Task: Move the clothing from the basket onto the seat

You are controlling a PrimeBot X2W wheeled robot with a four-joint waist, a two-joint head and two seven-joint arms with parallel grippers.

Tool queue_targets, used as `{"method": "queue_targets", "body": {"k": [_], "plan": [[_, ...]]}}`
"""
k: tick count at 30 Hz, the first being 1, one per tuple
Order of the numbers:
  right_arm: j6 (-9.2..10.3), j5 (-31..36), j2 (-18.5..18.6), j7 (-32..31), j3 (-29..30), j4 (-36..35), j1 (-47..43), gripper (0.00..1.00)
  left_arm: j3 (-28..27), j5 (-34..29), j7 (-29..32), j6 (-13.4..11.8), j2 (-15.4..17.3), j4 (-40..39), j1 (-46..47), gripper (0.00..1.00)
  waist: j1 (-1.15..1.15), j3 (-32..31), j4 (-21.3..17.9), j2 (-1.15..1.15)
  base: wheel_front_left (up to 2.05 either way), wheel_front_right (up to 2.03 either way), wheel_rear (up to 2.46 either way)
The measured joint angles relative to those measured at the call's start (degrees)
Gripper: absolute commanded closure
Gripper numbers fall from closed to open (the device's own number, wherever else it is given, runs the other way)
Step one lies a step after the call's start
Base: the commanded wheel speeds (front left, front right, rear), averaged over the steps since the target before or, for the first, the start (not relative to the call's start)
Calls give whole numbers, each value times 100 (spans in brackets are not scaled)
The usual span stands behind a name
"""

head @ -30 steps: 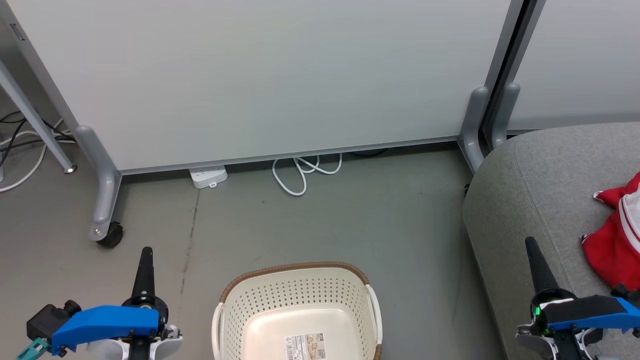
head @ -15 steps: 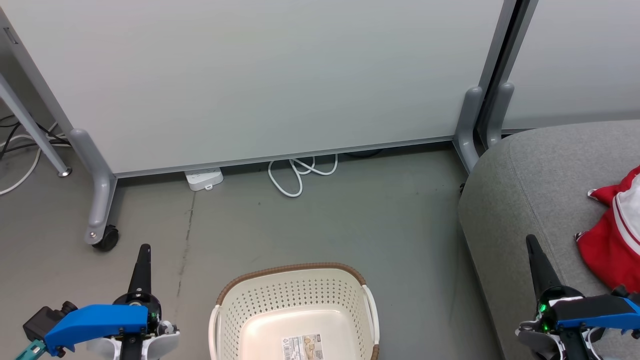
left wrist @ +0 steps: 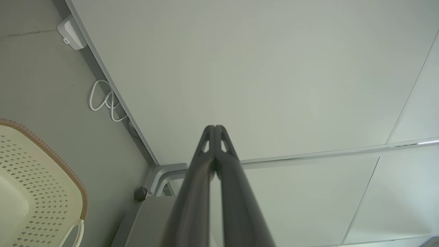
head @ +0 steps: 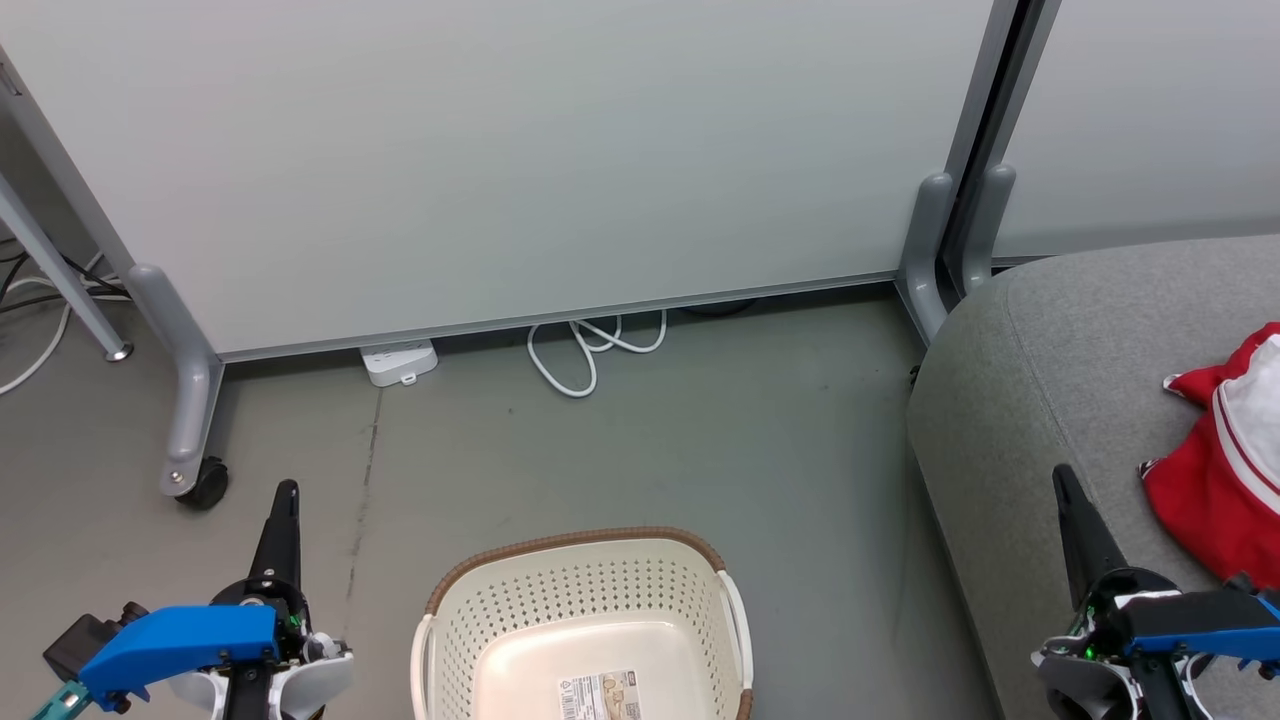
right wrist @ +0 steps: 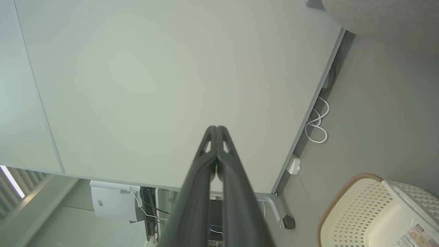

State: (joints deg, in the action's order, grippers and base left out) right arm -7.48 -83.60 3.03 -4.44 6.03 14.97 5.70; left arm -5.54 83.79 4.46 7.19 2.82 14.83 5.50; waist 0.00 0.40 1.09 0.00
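Just to the right of the right gripper [head: 1062,478], the red sports garment [head: 1215,490] is lying crumpled on the grey seat [head: 1040,370]. Its white panel and striped trim are facing up, and its long axis is running roughly parallel to that gripper's fingers until the picture's edge cuts it off. Those fingers are pressing together with nothing between them, pointing toward the white partition panel [head: 560,150]. The left gripper [head: 287,492] is likewise keeping its fingers closed and empty while hovering over the floor [head: 800,450]. Between the two grippers and lower down, nearer the left one, the laundry basket [head: 575,541] is sitting on the floor and showing a bare bottom with a barcode sticker [head: 600,693], though its near end is falling outside the head view. Judging from this, the basket is probably empty, and the right arm is the nearer one should the garment need shifting further onto the seat.
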Motion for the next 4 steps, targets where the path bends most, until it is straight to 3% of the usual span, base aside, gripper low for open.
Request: {"method": "queue_targets", "body": {"k": [4], "plan": [[1,-169,-3,-31,10,-22,2,100,-20,166,36,0,0,-11,2,100,0,-4,-20,0,0,0,0]]}}
